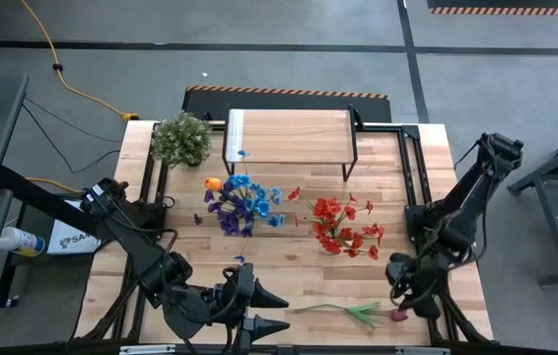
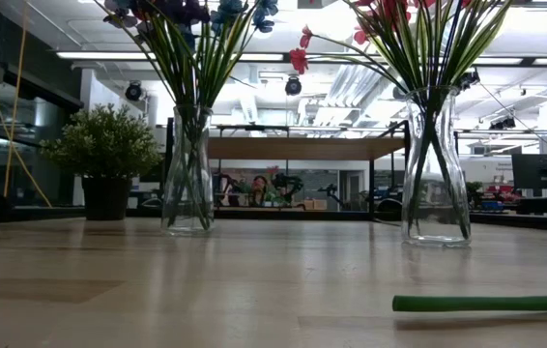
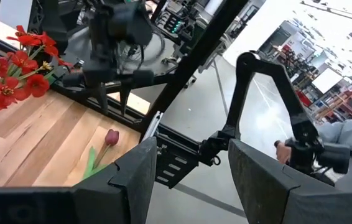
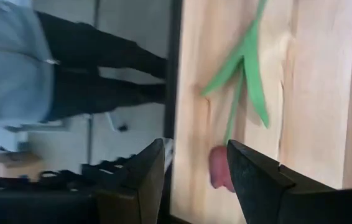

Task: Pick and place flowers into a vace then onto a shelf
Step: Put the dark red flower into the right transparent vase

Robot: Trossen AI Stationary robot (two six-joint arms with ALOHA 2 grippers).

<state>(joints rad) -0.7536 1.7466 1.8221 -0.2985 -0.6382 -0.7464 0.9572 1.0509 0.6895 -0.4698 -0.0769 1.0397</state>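
Observation:
A single flower point(image 1: 353, 311) with a dark red bloom point(image 4: 218, 169) and green leaves lies flat on the table near its front edge; its stem point(image 2: 486, 303) shows in the low view. My right gripper point(image 4: 194, 152) is moving, part open, well above the flower, touching nothing. My left gripper point(image 1: 284, 313) stands open near the front edge, at the stem's other end, with nothing between its fingers point(image 3: 191, 149). Two glass vases stand mid-table: one point(image 2: 188, 174) with blue, purple and orange flowers point(image 1: 240, 202), one point(image 2: 435, 174) with red flowers point(image 1: 343, 227). The shelf point(image 1: 289, 138) stands behind them.
A bushy pale-green plant point(image 1: 182, 138) in a dark pot stands at the far left, beside the shelf. Black frame rails run along the table's left and right sides. A person point(image 4: 33, 68) stands beyond the table's near edge.

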